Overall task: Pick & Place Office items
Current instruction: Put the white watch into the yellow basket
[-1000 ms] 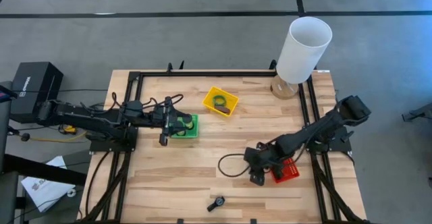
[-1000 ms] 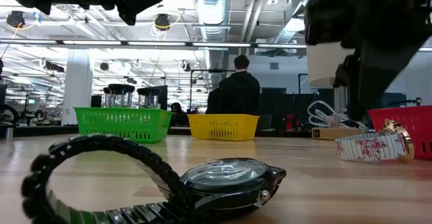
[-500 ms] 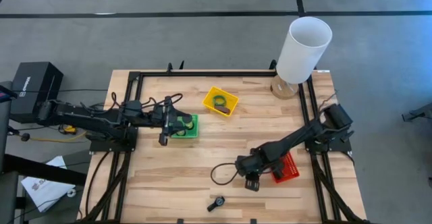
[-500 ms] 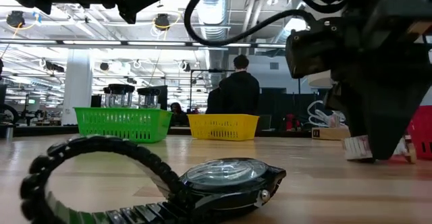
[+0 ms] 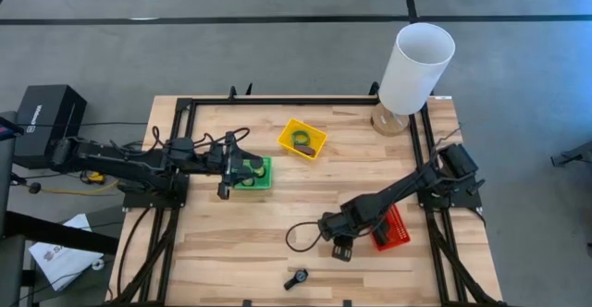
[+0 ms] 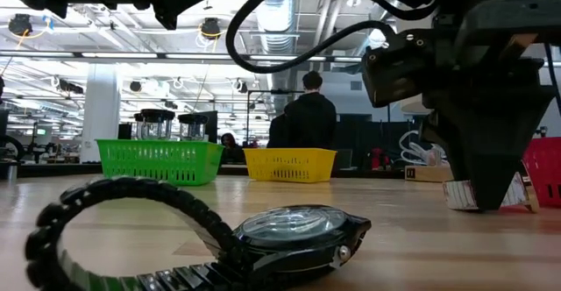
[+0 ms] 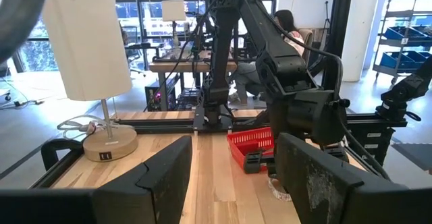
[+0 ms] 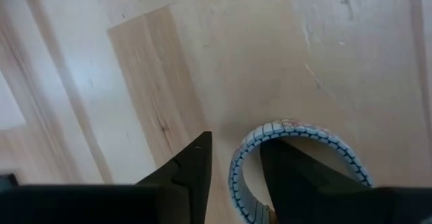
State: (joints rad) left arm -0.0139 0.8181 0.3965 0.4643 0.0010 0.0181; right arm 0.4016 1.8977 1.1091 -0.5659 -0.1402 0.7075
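- A lamp (image 5: pixel 413 71) stands at the surface's (image 5: pixel 277 224) far right corner.
- Three baskets sit apart: one (image 5: pixel 303 139) far centre, one (image 5: pixel 257 173) to its left under the left gripper (image 5: pixel 226 166), one (image 5: pixel 392 228) at the right edge.
- The right gripper (image 5: pixel 339 249) hangs beside that right basket, over a watch band (image 8: pixel 297 163).
- A watch (image 5: pixel 297 278) lies near the front edge.

Two dark jointed arms trail looping black cables; the right tool (image 8: pixel 233 166) has wedge-shaped black fingers (image 8: pixel 185 166).

The right arm (image 7: pixel 270 55) stands over a red tray (image 7: pixel 253 142) beside a lamp (image 7: pixel 91 48).
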